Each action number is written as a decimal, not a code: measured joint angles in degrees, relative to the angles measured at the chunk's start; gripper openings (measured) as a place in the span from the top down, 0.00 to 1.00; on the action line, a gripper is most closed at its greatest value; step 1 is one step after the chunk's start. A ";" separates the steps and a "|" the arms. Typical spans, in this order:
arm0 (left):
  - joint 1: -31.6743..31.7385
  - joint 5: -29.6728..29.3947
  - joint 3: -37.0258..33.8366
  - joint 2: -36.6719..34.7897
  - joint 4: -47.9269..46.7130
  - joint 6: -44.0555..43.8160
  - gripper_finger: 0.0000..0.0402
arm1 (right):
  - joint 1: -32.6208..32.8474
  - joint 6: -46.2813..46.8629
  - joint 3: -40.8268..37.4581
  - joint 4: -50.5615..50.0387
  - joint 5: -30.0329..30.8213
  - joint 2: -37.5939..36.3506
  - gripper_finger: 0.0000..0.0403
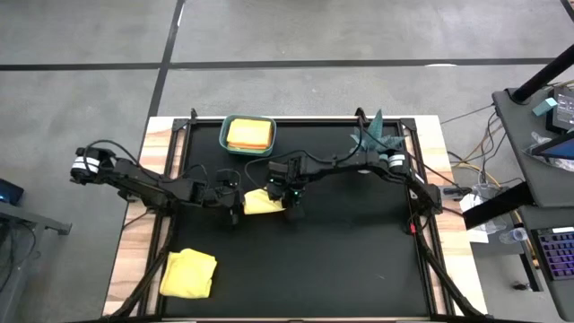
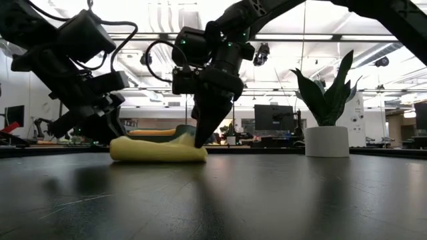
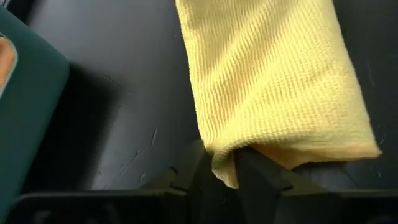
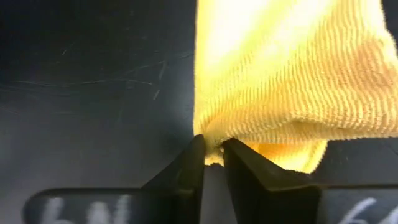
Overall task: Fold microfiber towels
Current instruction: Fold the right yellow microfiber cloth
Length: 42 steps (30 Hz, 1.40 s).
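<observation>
Two grippers: both are working on one yellow towel [image 1: 261, 203] near the middle of the black table [image 1: 359, 260].
Left gripper [image 3: 227, 177]: its fingers are pinching a corner of the folded yellow towel, with cloth lying between them.
Right gripper [image 4: 212, 163]: its fingers are closing tight on the towel's opposite edge, with fabric bunching in the narrow gap.
Yellow towel, low view: it is lying as a low roll on the table surface, with an arm at each end.
Second yellow towel [image 1: 188, 273]: it is lying folded near the table's front left corner, well apart from both arms.
Teal bin [image 1: 248, 135]: it is standing at the table's far edge and holding an orange towel [image 1: 248, 133].
Potted plant [image 2: 326, 107]: it is standing at the far right in a white pot.
Writing: pale marks are showing on the right wrist's housing, too blurred to read.
</observation>
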 joint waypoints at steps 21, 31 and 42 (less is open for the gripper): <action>-2.15 12.27 0.07 -14.59 -10.62 -10.40 0.55 | -5.40 6.36 -1.29 6.03 0.57 -3.26 0.64; -7.50 14.13 -1.09 -8.69 -8.43 -19.56 0.76 | -5.40 15.20 -9.35 23.26 7.20 -3.26 0.68; -7.39 11.79 -1.09 6.41 10.10 -16.11 0.88 | -5.33 16.62 -9.89 22.78 8.34 -3.23 0.70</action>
